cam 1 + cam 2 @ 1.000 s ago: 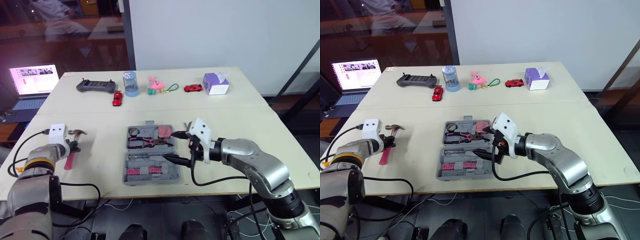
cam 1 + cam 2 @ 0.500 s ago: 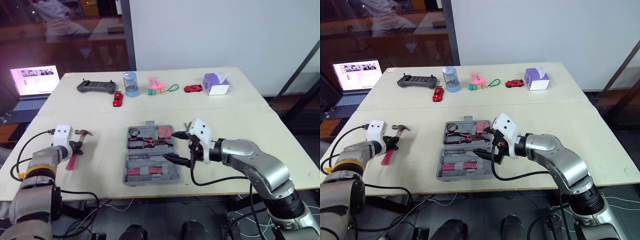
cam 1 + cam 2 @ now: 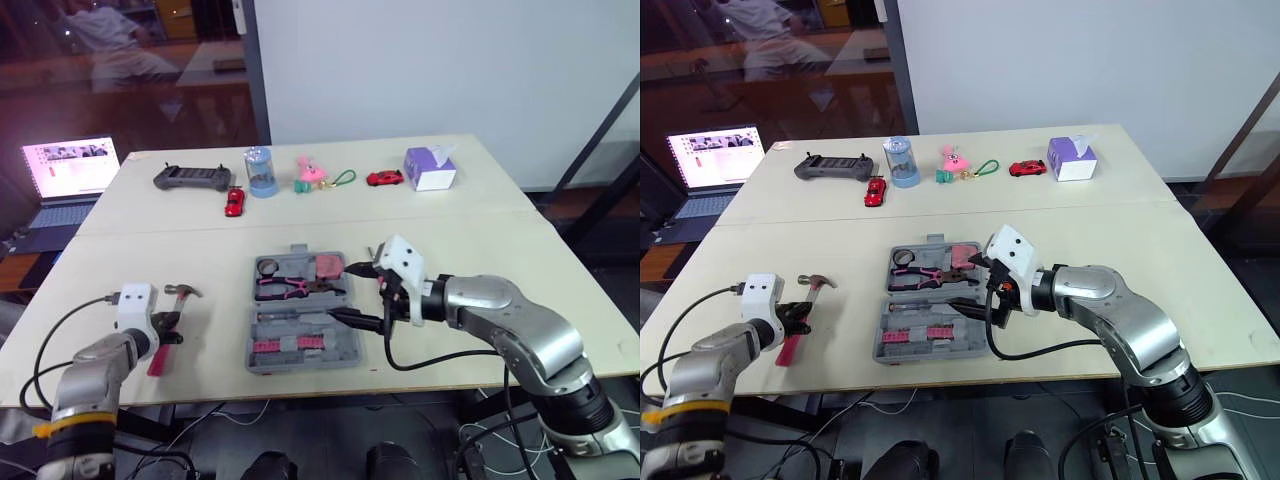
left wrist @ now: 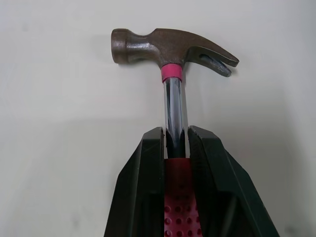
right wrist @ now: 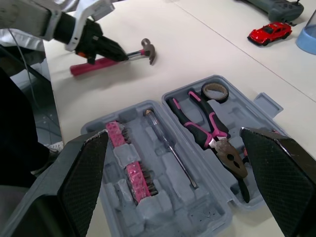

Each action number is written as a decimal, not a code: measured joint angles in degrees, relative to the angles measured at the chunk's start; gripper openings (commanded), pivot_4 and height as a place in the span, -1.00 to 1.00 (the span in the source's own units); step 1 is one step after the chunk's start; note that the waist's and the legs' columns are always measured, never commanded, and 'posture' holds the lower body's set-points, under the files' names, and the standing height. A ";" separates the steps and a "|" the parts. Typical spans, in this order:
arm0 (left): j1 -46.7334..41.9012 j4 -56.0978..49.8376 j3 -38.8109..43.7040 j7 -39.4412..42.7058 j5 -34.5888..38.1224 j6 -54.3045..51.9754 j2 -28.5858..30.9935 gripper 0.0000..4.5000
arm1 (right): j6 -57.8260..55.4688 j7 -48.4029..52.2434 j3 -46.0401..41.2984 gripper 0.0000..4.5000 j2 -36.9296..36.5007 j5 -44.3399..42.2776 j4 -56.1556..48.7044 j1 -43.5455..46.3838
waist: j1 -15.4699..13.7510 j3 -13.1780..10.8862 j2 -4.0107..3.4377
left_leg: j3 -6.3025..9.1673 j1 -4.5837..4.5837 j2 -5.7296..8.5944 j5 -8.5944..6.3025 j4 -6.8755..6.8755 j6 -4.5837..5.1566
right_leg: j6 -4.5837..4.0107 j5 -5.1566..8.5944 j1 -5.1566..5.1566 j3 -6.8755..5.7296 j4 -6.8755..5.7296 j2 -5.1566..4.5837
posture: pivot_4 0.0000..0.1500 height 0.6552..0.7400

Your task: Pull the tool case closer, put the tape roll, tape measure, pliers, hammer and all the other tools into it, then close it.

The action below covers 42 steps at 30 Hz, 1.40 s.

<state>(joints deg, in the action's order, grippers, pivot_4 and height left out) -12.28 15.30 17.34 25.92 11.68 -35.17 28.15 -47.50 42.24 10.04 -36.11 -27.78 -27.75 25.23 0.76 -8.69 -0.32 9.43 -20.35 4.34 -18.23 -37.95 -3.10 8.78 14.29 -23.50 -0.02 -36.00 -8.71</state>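
The grey tool case lies open at the table's front middle. It holds pink-handled pliers, a tape roll, a pink tape measure, a screwdriver and a pink bit strip. Left of the case, my left gripper is shut on the hammer, where the steel shaft meets the pink grip. The hammer head points away from me, low at the tabletop. My right gripper stands open at the case's right edge, fingers spread wide with nothing between them.
Along the table's far side sit a game controller, a red toy car, a blue cup, a pink toy, another red car and a tissue box. A laptop stands beyond the table's left edge.
My left gripper has carried the hammer to the right and nearer the front edge, closer to the case. The right arm and the case have stayed put.
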 measured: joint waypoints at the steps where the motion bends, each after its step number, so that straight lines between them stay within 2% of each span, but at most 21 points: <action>1: 1.66 -3.76 0.79 -1.01 0.91 -2.77 -0.93 -0.83 | 0.00 0.19 0.00 1.00 -0.06 -0.01 0.00 -0.01 | 0.01 0.00 0.00 | 0.01 0.00 -0.01 0.00 0.00 0.00 | 0.00 0.00 0.00 0.00 0.01 0.00 | 1.00 1.00; 5: 7.03 -16.54 2.32 -5.13 3.56 -12.46 -4.08 -0.83 | -0.03 0.48 0.00 1.00 -0.56 -0.06 0.00 0.00 | -0.07 -0.02 0.03 | 0.00 -0.01 -0.01 -0.02 0.00 0.01 | 0.00 0.00 0.00 0.00 0.03 0.01 | 1.00 1.00; 7: 7.84 -17.98 2.38 -6.06 3.76 -14.12 -4.31 -0.83 | -0.11 0.48 0.00 1.00 -0.56 -0.06 0.00 0.00 | -0.04 -0.02 0.04 | -0.01 0.00 -0.01 -0.06 0.01 0.05 | -0.01 0.00 -0.01 0.00 0.04 0.02 | 1.00 1.00; 10: 8.24 -18.12 1.60 -6.97 3.68 -14.64 -4.46 -0.32 | -0.20 0.55 0.00 1.00 -0.56 -0.07 0.00 0.00 | -0.04 -0.02 0.04 | -0.03 0.00 -0.01 -0.06 0.02 0.05 | -0.01 0.01 0.00 0.00 0.06 0.02 | 1.00 1.00; 15: 6.86 -17.95 -0.58 -6.86 3.92 -14.71 -4.69 0.76 | -0.52 0.70 0.00 1.00 -0.58 -0.08 0.01 0.07 | -0.29 0.02 -0.04 | 0.01 0.06 -0.04 -0.05 0.02 0.04 | -0.02 0.01 0.04 -0.04 -0.02 0.04 | 1.00 1.00; 26: 1.25 -11.52 -1.34 -7.23 3.47 -14.00 -3.34 0.76 | -0.96 0.26 -0.01 1.00 -0.59 -0.08 0.00 0.07 | -0.40 0.06 -0.11 | 0.06 0.07 -0.05 -0.02 0.02 -0.01 | -0.02 0.01 0.05 -0.07 -0.06 0.06 | 1.00 1.00; 29: 0.67 -10.83 -1.35 -7.50 3.25 -14.00 -3.34 0.41 | -0.98 0.16 -0.01 1.00 -0.59 -0.09 0.00 0.07 | -0.49 0.06 -0.11 | 0.06 0.07 -0.05 -0.02 0.02 -0.01 | -0.02 0.01 0.05 -0.08 -0.05 0.06 | 1.00 1.00; 35: -0.34 -9.74 -0.67 -8.84 2.56 -14.12 -3.35 -0.91 | -1.00 0.05 -0.03 1.00 -0.59 -0.12 0.00 0.07 | -1.03 0.05 -0.11 | 0.05 0.03 -0.04 -0.02 0.02 -0.02 | -0.02 0.01 0.05 -0.08 0.00 0.04 | 1.00 1.00; 36: -0.41 -9.76 -0.71 -8.80 2.59 -14.19 -3.42 -0.96 | -0.99 0.04 -0.03 1.00 -0.59 -0.12 0.00 0.07 | -1.16 0.05 -0.11 | 0.04 0.02 -0.03 -0.02 0.02 -0.02 | -0.02 0.01 0.05 -0.08 0.01 0.03 | 1.00 1.00; 42: 0.09 -10.35 -0.69 -8.82 2.59 -14.33 -3.67 -0.96 | -0.99 0.13 -0.03 1.00 -0.59 -0.11 0.00 0.07 | -1.33 0.05 -0.10 | 0.04 0.00 -0.03 -0.03 0.03 -0.01 | -0.01 0.01 0.04 -0.07 0.08 0.03 | 1.00 1.00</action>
<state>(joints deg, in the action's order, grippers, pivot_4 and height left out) -12.20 4.96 16.65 17.11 14.27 -49.50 24.48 -48.49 42.37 10.01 -36.70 -27.89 -27.75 25.30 -0.57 -8.64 -0.42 9.46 -20.36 4.31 -18.26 -37.92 -3.12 8.77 14.30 -23.46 -0.09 -35.92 -8.67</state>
